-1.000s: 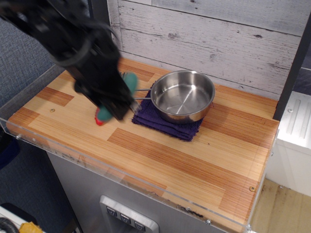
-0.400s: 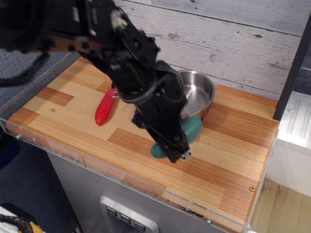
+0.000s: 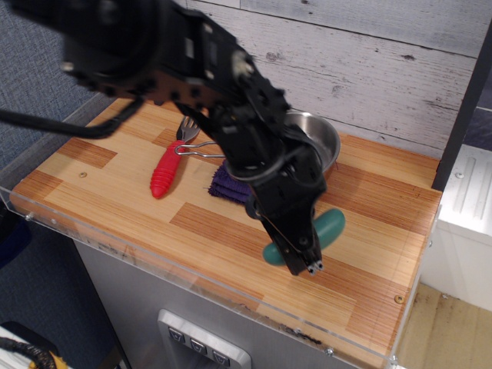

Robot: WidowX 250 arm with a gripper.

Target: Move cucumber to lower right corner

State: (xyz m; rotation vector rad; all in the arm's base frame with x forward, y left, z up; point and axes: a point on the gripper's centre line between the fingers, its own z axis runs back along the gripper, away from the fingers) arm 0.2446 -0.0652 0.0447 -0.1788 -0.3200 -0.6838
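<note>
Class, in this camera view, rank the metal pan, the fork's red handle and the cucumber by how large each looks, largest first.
1. Metal pan, largest, though the arm hides much of it.
2 and 3. Fork's red handle and cucumber: about alike. The gripper covers the cucumber's middle and holds it nearer the camera, so I won't rank them.

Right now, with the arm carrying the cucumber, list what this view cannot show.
- Cucumber: its middle is hidden behind the gripper; only the two ends show.
- Whether the cucumber touches the table or hangs above it: a single view cannot settle that.
- Pan: most of the bowl is covered by the arm.
- Purple cloth: only one corner shows past the arm.
- Fork: the tines are partly covered by the arm.
</note>
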